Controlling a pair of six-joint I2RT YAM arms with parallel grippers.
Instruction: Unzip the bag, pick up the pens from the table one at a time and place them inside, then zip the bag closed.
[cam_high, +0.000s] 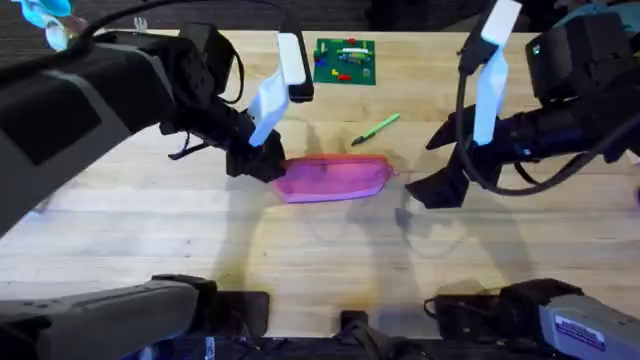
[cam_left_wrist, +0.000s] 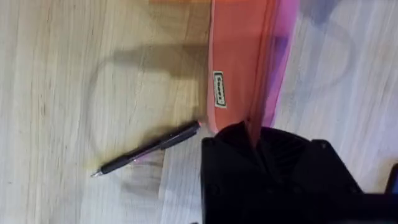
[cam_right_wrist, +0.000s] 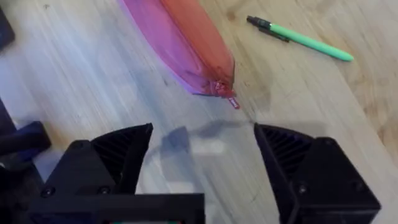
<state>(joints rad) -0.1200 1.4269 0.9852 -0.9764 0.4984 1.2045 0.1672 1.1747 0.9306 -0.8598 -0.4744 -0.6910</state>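
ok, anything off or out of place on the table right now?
Nothing stands out. The pink bag lies flat, left gripper shut on its end. The green pen and black pen lie loose on the table, unspilled. The right gripper is open.

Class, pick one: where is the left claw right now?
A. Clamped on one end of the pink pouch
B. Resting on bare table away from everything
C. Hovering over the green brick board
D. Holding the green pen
A: in the left wrist view the left claw pinches the end of the pink pouch.
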